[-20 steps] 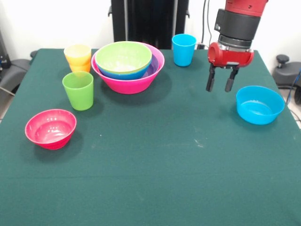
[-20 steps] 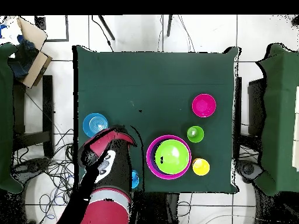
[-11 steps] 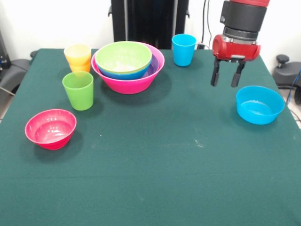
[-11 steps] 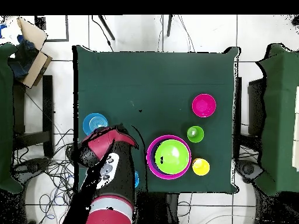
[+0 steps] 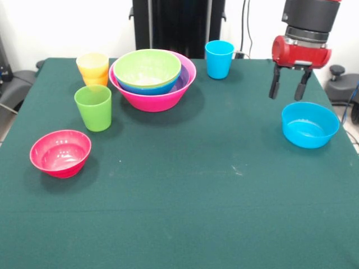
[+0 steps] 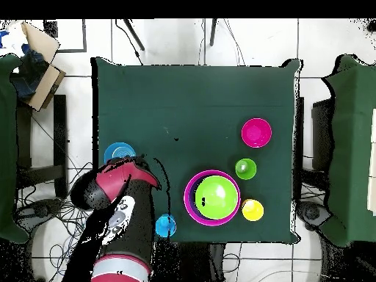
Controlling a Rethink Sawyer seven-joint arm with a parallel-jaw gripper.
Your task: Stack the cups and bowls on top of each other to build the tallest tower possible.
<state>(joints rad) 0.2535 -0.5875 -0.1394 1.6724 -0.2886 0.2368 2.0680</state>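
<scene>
1. Front view: the pincer [image 5: 288, 87] hangs in the air above the surface [image 5: 185, 190], its two dark fingers [image 5: 274, 87] pointing down with a clear gap between them and nothing held
2. The pincer sits just above and behind the far rim of the light blue bowl [image 5: 309, 124], which stands alone and upright on the green cloth, right side of this view; fingers do not touch it
3. The tower [image 5: 152, 78] so far is a nest of bowls at the back of the surface: the large pink bowl [image 5: 157, 99] outermost, a purple rim [image 5: 183, 80] showing inside it, then a blue bowl [image 5: 147, 88], with the light green bowl [image 5: 147, 67] on top
4. The blue cup [image 5: 219, 59] stands upright to the right of the nest, near but apart from it
5. The yellow cup [image 5: 93, 65] sits inside the orange cup [image 5: 97, 81], just left of the pink bowl; whether they touch it I cannot tell
6. The green cup [image 5: 93, 107] stands upright in front of that pair, apart from the nest
7. The red-pink bowl [image 5: 60, 152] rests upright, nearer the camera at the left, well apart from the rest
8. Overhead view: the red arm [image 6: 121, 183] covers part of the light blue bowl [image 6: 117, 153]; the blue cup [image 6: 165, 225] shows beside the arm, and the nest of bowls [image 6: 213, 197] lies between it and the yellow cup [image 6: 252, 210]
</scene>
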